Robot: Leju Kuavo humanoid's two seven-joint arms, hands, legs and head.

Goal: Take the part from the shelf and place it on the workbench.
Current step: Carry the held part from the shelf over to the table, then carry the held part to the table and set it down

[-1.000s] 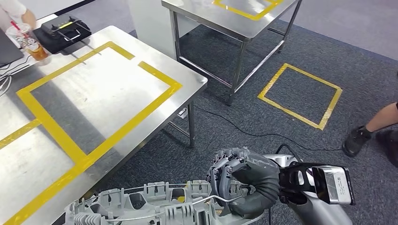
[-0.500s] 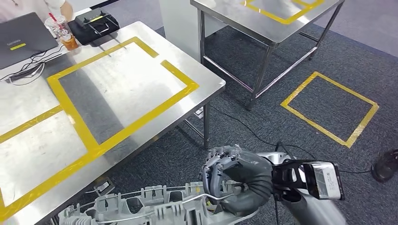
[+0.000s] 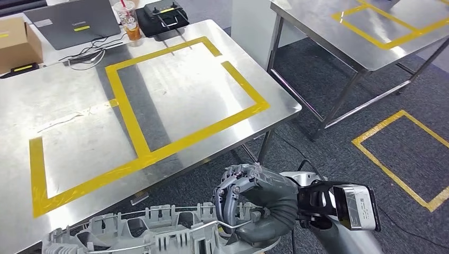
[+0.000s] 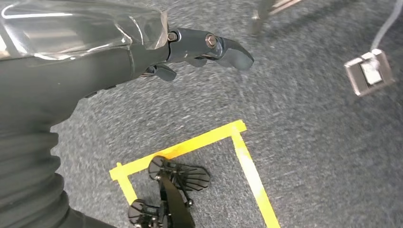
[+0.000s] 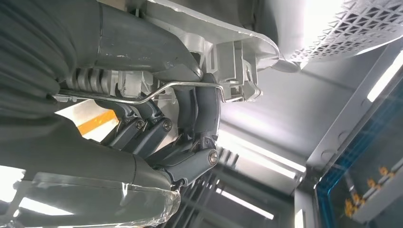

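A: Status on the right hand (image 3: 249, 203)?

B: We've got it wrapped around one end of the grey plastic part (image 3: 153, 233), fingers (image 5: 195, 107) curled through its ribs next to the thin wire clip (image 5: 190, 88). Part is in the air, low in front of us, just short of the workbench (image 3: 79, 100) edge and not touching it.

A: Why hold it by the end?

B: Our guess: it keeps the long body sticking out sideways, so it can slide over the steel top without the hand hitting the edge first.

A: Left hand (image 4: 142, 52)?

B: Hanging over the carpet (image 4: 309, 142), holding nothing. Fingers look loosely extended, not pressed together.

A: Drop target?

B: Probably the yellow tape rectangle (image 3: 185, 100) on the bench. Laptop (image 3: 74, 21), drink cup (image 3: 127, 18) and cardboard box (image 3: 18, 39) sit at the far side, well apart from it.

A: Risk?

B: One-ended grip, so the free end may sag and catch the bench edge.
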